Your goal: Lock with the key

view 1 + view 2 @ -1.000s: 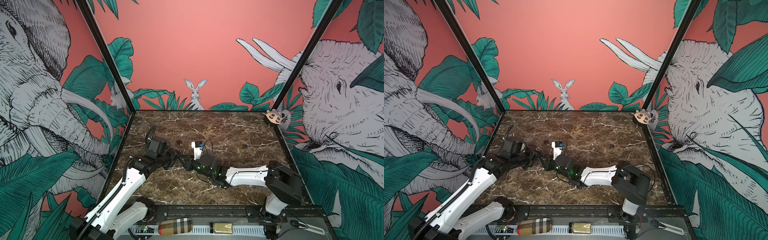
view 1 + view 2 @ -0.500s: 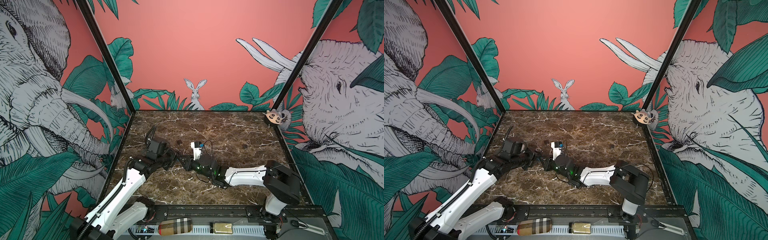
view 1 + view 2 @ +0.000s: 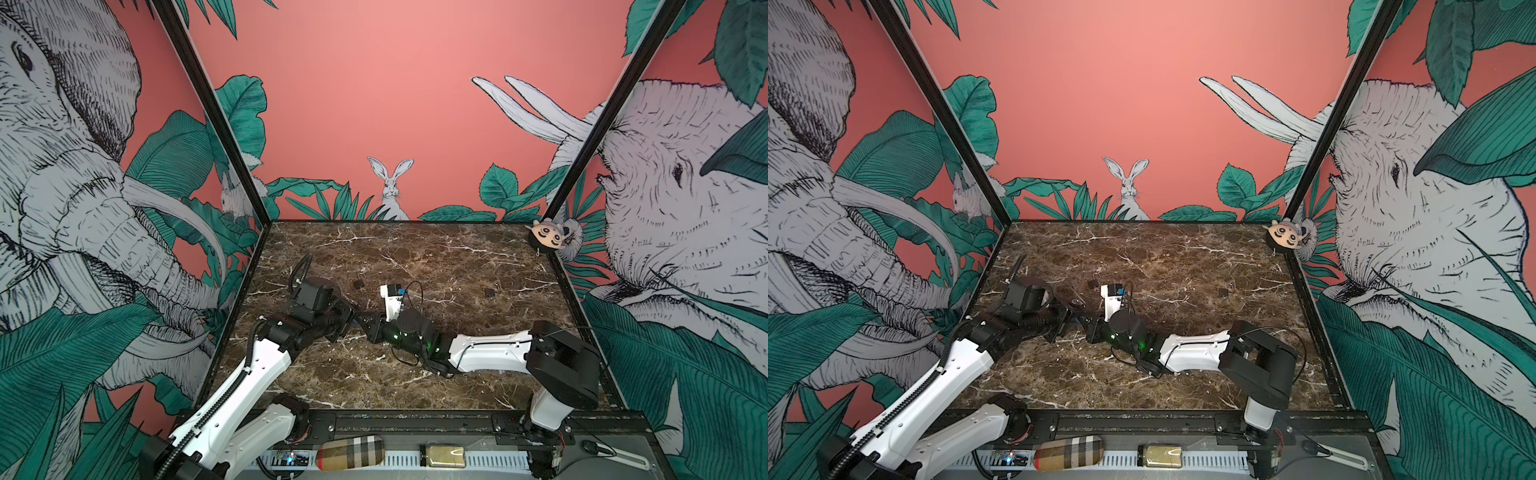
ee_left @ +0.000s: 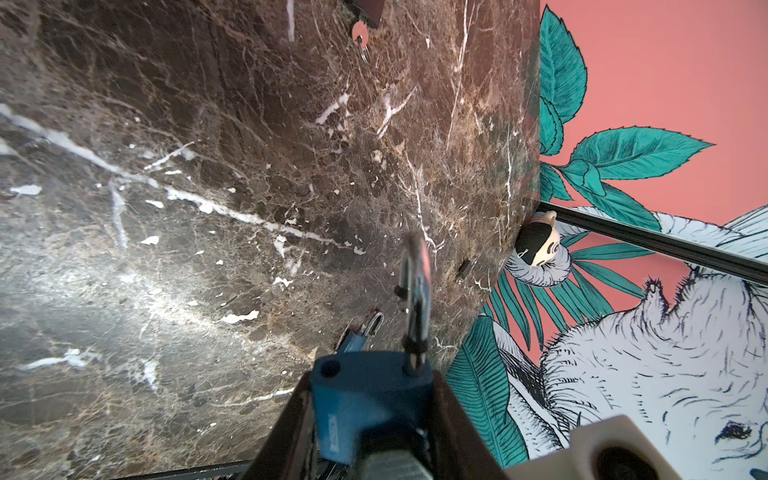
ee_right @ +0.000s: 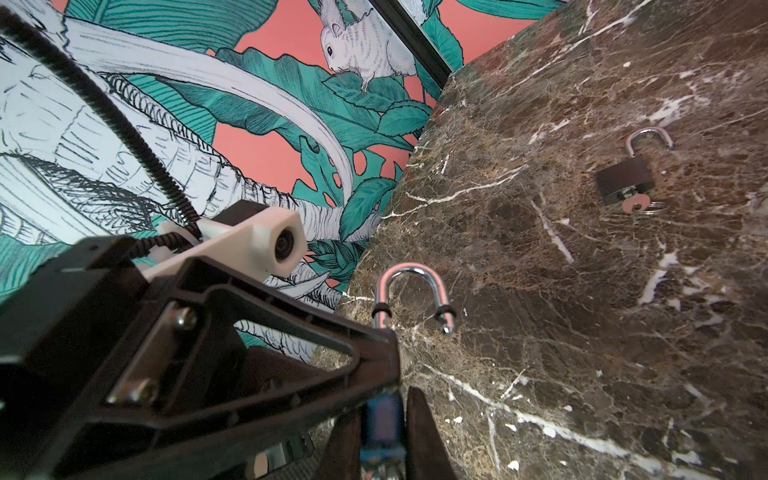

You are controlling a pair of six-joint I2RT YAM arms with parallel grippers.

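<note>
Pinches the blue lock (image 4: 365,399) well above the desk (image 3: 415,257) in the left hand (image 4: 370,384), looser than a moment ago. Squeezes the right hand (image 5: 380,415) tighter on its bottom end. Looks ready for turning the key, too blurry to spot; loop (image 5: 411,282) not clicked in yet.

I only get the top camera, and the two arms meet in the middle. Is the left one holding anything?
Observer: Yes. The left wrist view shows the left gripper holding a blue padlock.
Operator: Is its loop open?
Observer: Yes, one end of the shackle is out of its hole.
Operator: Do you see a key?
Observer: The right wrist view shows a pink-headed key at the base of a dark padlock lying on the table.
</note>
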